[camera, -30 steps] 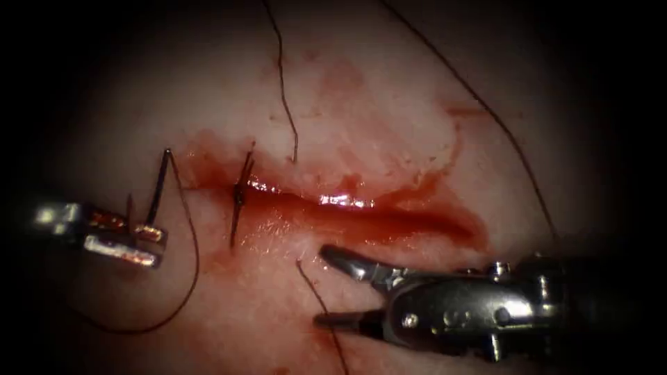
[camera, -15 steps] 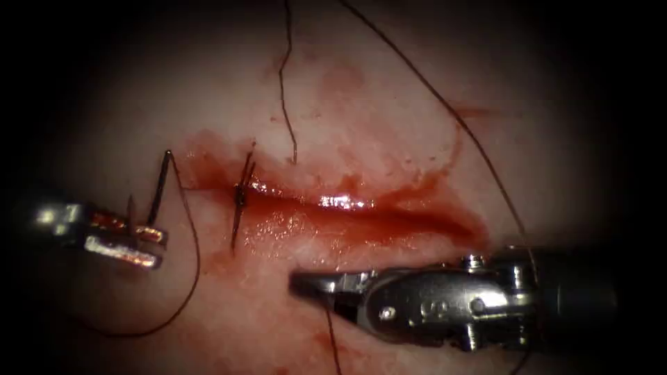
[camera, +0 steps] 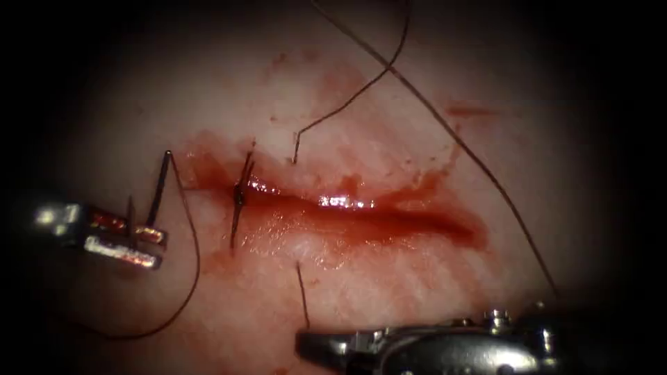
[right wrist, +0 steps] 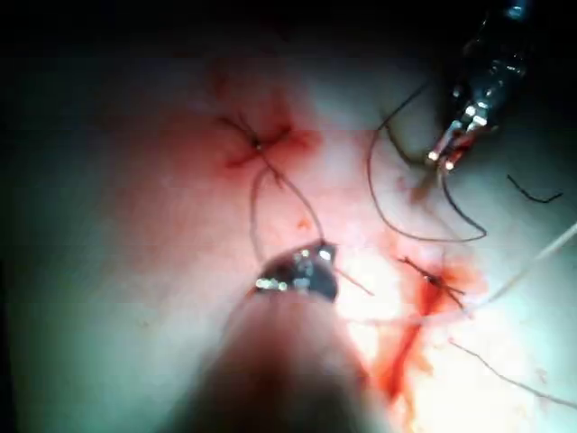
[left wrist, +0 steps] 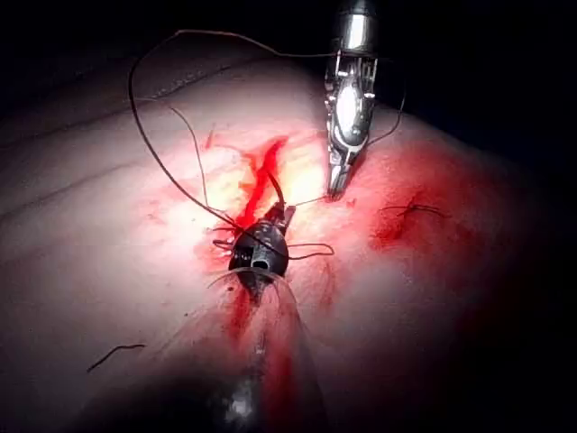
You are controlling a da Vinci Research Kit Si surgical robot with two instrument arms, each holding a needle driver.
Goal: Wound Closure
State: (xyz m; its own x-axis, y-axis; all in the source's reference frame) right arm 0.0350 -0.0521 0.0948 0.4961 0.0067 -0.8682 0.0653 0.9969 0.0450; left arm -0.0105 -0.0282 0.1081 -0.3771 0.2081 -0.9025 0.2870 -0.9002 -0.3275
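Needle [camera: 161, 187] out of the tissue [camera: 417, 298], left of the cut [camera: 389, 219], clamped in the left tool [camera: 156, 246] with its thread end uppermost. Thread [camera: 301, 292] below the cut pinched in the right tool [camera: 309, 344], drawn nearer than a second ago, pulling it through. Best pulled gently along its line of exit, never sideways, lest the tissue tear

A bright light is shining down on the middle of the scene. Darkness is closing in around the edges, hiding any walls, floor or furniture beyond.
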